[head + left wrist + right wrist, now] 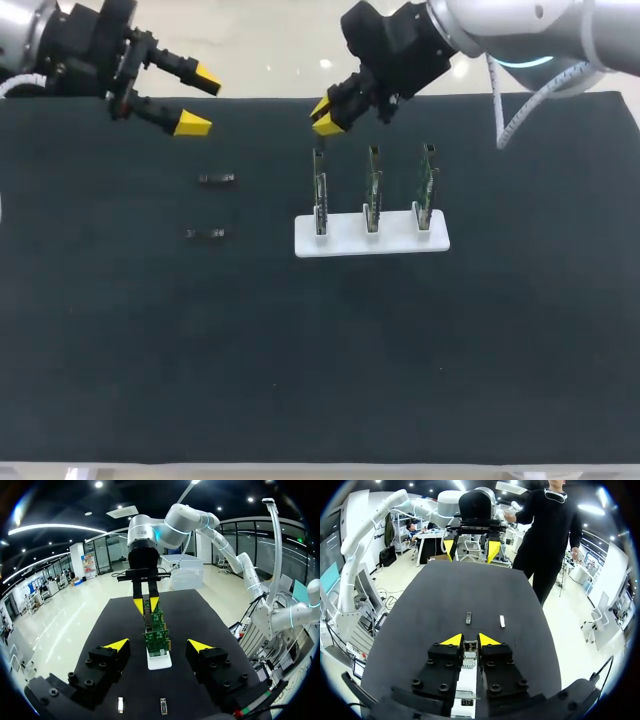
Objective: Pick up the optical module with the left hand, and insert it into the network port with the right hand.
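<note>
L claw (198, 100) is wide open w/ nothing in it, over the worktop's (320, 350) far left edge. One optical module (217, 179) lies flat on the worktop, w/ a second module (206, 234) just beside it, nearer the robot. R claw (324, 116) sits over the top of the leftmost board (319, 190), 1 of 3 upright in a white holder (340, 240). I can't tell if it's pinching the board.
</note>
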